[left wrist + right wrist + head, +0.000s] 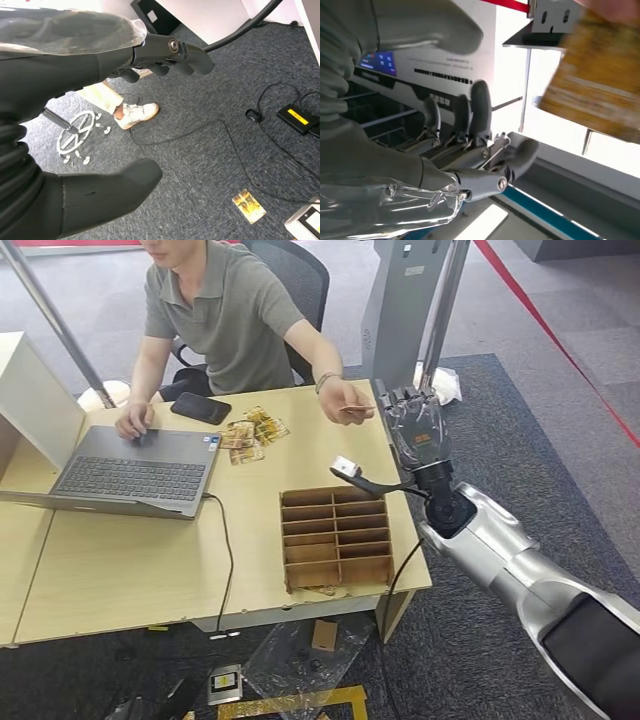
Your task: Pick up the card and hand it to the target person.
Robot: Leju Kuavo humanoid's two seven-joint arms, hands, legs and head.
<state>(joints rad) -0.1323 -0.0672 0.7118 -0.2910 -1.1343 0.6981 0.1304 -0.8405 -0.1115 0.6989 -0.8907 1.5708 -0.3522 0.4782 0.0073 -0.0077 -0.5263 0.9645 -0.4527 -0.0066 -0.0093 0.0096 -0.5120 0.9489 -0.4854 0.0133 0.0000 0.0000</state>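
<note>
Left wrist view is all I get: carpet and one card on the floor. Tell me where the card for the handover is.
Observer: In the head view, the seated person holds a card in an outstretched hand over the far right corner of the table.
Operator: Report the right hand.
Observer: The right hand is raised just beside that card, fingers apart, holding nothing.
Operator: Say what else is on the table.
Observer: A loose pile of cards lies next to the laptop, and a wooden divided tray sits at the near edge.
</note>
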